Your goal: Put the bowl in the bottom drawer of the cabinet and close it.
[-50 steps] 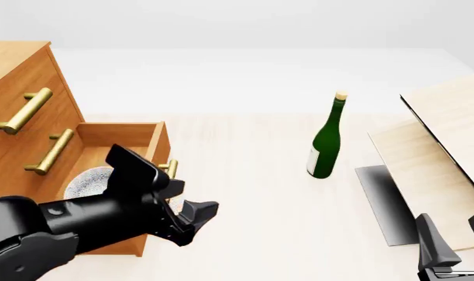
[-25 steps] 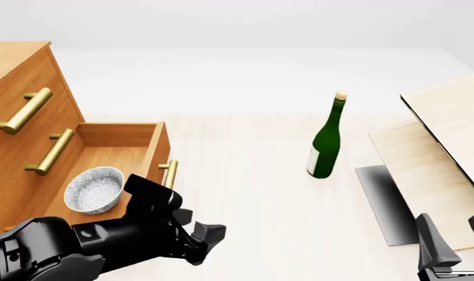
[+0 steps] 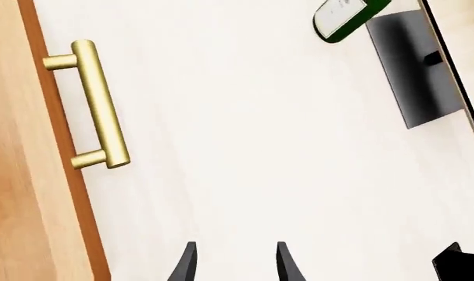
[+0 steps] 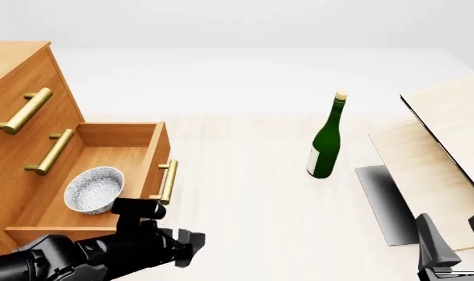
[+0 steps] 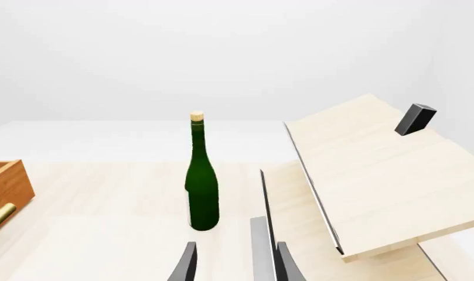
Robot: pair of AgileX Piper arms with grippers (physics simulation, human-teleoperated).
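Bowl [image 4: 95, 189] sits upright inside the open bottom drawer [image 4: 112, 153] of the cabinet [image 4: 18, 111], toward the drawer's near end, apart from both grippers. Drawer is pulled out; its brass handle [image 4: 168, 181] faces the bare worktop [image 4: 245, 193].

Left gripper [image 4: 191, 244] hangs low just in front of the drawer's near front corner, empty, touching nothing. In the left wrist view its fingertips [image 3: 186, 263] are spread with a clear gap over bare worktop, and the handle [image 3: 98, 105] lies off to one side, not between them.

Right gripper [image 4: 454, 234] is at the near right corner of the worktop, beside the pale boards [image 4: 432, 158]. Fingers are parted and it holds nothing; in the right wrist view only the finger tips [image 5: 187, 264] show.

Green bottle [image 4: 327, 138] stands upright mid-worktop, well apart from both grippers and the cabinet.
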